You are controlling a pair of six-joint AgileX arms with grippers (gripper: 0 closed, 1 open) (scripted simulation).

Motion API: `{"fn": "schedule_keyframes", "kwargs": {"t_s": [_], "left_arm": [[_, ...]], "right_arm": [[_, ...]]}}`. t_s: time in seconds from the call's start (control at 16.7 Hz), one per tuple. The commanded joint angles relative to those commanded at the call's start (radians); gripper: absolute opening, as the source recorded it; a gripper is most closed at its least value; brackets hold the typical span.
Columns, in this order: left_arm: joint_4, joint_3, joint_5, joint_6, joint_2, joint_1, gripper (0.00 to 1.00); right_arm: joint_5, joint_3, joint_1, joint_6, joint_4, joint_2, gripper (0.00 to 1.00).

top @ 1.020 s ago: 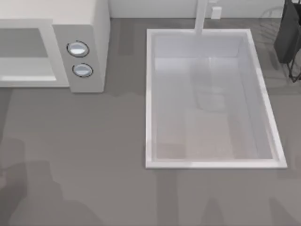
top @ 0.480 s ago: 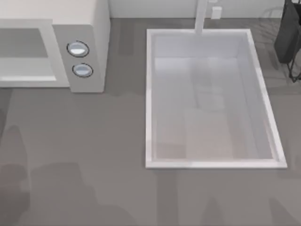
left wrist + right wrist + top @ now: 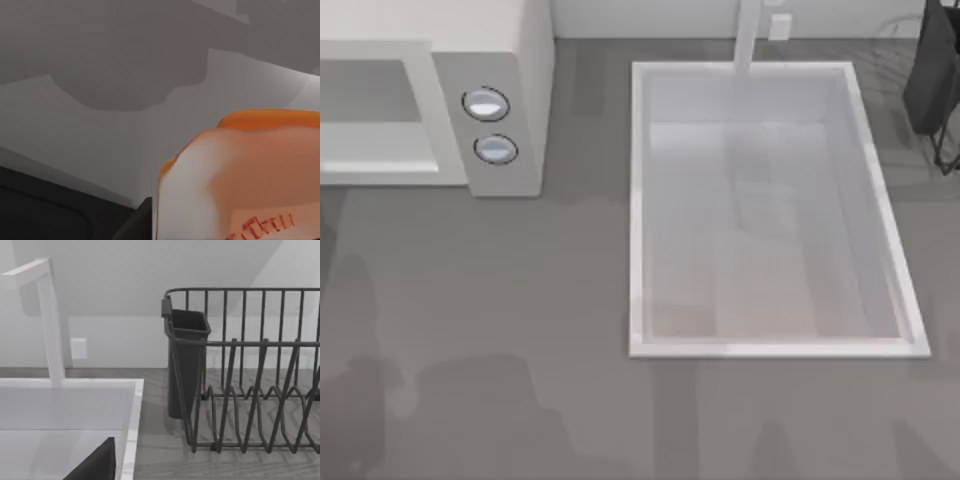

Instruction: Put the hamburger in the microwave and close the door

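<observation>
Hamburger (image 3: 250,175) looms close before my left wrist camera; overhead, microwave (image 3: 510,60) beside sink (image 3: 638,200). Grip: cannot tell.

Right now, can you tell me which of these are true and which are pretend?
1. The microwave has two round knobs. True.
2. The sink is at the table's left, the microwave at its right. False: the microwave is at the left and the sink is to its right.
3. The hamburger looks orange in the left wrist view. True.
4. The dish rack is full of plates. False: no plates are seen in it, just a dark cup holder at its corner.
</observation>
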Motion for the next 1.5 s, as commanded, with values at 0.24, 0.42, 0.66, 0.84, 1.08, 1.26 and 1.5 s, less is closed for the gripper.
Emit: {"fn": "schedule_keyframes", "kwargs": {"t_s": [0.24, 0.42, 0.66, 0.84, 1.08, 1.26, 1.5], "left_arm": [[0.059, 0.008, 0.009, -0.043, 0.03, -0.001, 0.0], [0.207, 0.019, 0.032, -0.143, 0.099, -0.008, 0.0], [0.531, 0.027, 0.076, -0.352, 0.231, -0.023, 0.0], [0.842, 0.021, 0.116, -0.552, 0.342, -0.038, 0.0], [1.28, -0.004, 0.168, -0.842, 0.483, -0.058, 0.0], [1.576, -0.03, 0.201, -1.049, 0.574, -0.073, 0.0], [1.842, -0.054, 0.233, -1.261, 0.649, -0.089, 0.0]], "right_arm": [[0.0, 0.0, 0.0, 0.0, 0.0, 0.0, 1.0], [0.0, 0.0, 0.0, 0.0, 0.0, 0.0, 1.0], [0.0, 0.0, 0.0, 0.0, 0.0, 0.0, 1.0], [0.0, 0.0, 0.0, 0.0, 0.0, 0.0, 1.0], [0.0, 0.0, 0.0, 0.0, 0.0, 0.0, 1.0], [0.0, 0.0, 0.0, 0.0, 0.0, 0.0, 1.0], [0.0, 0.0, 0.0, 0.0, 0.0, 0.0, 1.0]]}}
